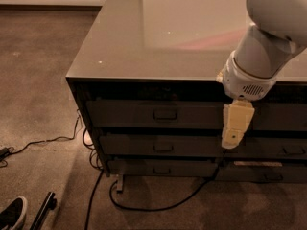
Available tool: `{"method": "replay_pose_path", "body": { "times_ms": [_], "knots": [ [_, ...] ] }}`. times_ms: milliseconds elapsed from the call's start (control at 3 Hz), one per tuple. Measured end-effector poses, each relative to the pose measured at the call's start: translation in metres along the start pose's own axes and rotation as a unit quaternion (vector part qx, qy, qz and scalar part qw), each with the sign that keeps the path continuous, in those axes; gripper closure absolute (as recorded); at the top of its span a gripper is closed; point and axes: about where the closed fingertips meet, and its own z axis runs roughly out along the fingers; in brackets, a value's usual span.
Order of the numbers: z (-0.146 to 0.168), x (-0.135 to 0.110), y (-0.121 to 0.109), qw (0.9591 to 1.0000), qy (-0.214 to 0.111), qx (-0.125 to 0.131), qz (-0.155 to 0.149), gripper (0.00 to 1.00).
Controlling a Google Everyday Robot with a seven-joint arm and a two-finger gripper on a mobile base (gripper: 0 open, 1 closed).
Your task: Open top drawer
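The top drawer (129,114) is the uppermost dark front in the cabinet's left stack, and its front lies flush with the cabinet frame. A small rectangular loop pull (165,114) sits at its centre. My gripper (235,127) is a cream piece hanging down from the big white wrist (249,73). It is in front of the drawer's right end, well to the right of the pull and about level with it. Its tip reaches down to the second drawer's front.
Below the top drawer are two slimmer drawers (163,147) (162,168); another stack (283,150) shows at the right. The glossy cabinet top (158,37) reflects light. Black cables (144,206) trail over the floor under and left of the cabinet. A shoe (12,213) and a dark rod (43,210) lie bottom left.
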Motion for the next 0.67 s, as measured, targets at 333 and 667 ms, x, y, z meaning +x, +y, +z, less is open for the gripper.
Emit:
{"method": "replay_pose_path", "body": {
  "times_ms": [333, 667],
  "knots": [
    [0.030, -0.007, -0.013, 0.9986, -0.051, -0.007, 0.009, 0.00],
    [0.067, -0.028, -0.031, 0.9919, -0.126, -0.017, 0.010, 0.00]
  ]
}}
